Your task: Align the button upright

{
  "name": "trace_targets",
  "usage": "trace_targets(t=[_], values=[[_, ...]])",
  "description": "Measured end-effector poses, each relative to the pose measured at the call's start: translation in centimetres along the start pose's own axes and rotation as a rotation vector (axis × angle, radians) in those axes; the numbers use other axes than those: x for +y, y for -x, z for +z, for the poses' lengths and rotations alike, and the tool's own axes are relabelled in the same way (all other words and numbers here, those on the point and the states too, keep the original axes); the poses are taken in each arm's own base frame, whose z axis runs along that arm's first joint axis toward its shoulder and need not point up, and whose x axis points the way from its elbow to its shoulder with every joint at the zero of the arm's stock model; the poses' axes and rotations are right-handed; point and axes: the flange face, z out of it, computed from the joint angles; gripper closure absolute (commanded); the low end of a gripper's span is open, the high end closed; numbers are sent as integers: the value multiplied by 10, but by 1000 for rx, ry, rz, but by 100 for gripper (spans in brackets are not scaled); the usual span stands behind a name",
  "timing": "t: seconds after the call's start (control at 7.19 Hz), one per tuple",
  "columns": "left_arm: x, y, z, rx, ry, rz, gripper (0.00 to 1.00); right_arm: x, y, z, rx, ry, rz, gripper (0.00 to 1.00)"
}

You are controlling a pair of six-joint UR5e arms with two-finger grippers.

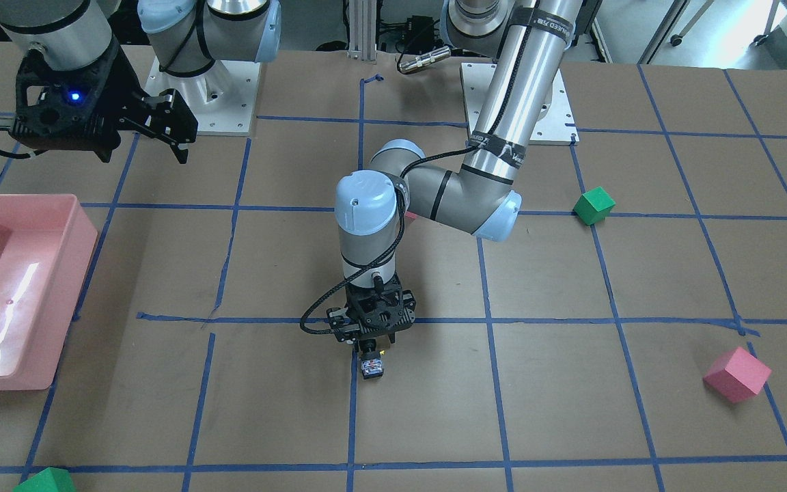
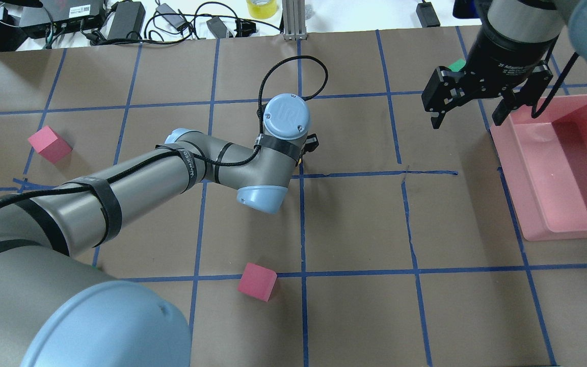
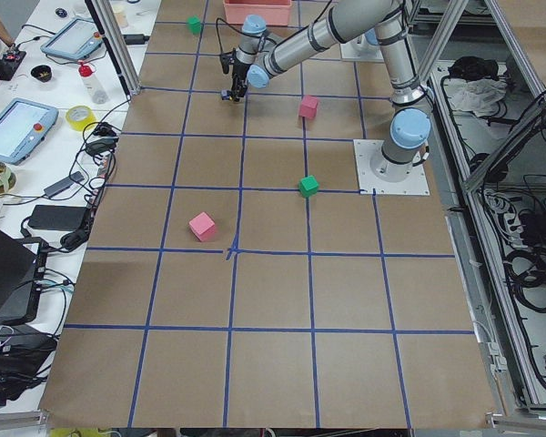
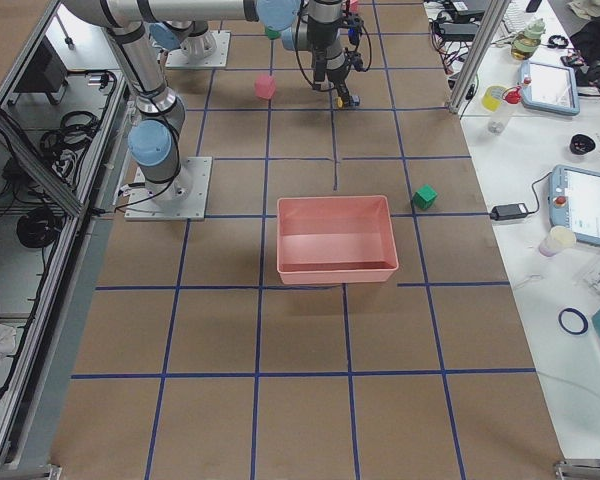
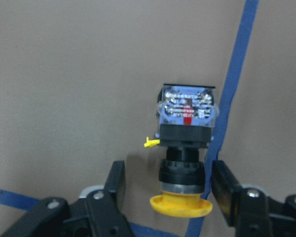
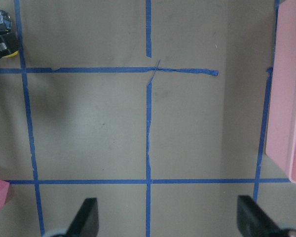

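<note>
Nearest, the left arm [image 2: 135,178] reaches over the table [image 2: 354,229]. A pink bin [image 2: 568,233] sits just beside the hovering right gripper [image 2: 465,122], its fingers spread. The left gripper [image 5: 168,178], jaws apart, straddles the button [image 5: 186,123], which lies on its side on the table, yellow cap toward the gripper, beside blue tape [image 5: 237,74].

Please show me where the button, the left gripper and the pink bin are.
button [image 5: 184,148], left wrist view, black neck.
left gripper [image 5: 168,168], left wrist view, midway between fingertips.
pink bin [image 4: 337,274], exterior right view, near wall.
</note>
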Motion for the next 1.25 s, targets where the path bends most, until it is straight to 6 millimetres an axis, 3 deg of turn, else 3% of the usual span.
trace_targets(t=[0.56, 0.83, 1.25], values=[[6, -5, -4, 8, -13, 11, 34, 1, -1, 2, 7, 6, 1, 0], [16, -6, -8, 15, -18, 25, 34, 5, 0, -2, 1, 6, 0, 0], [14, -9, -7, 48, -61, 20, 35, 7, -2, -9, 10, -4, 1, 0]])
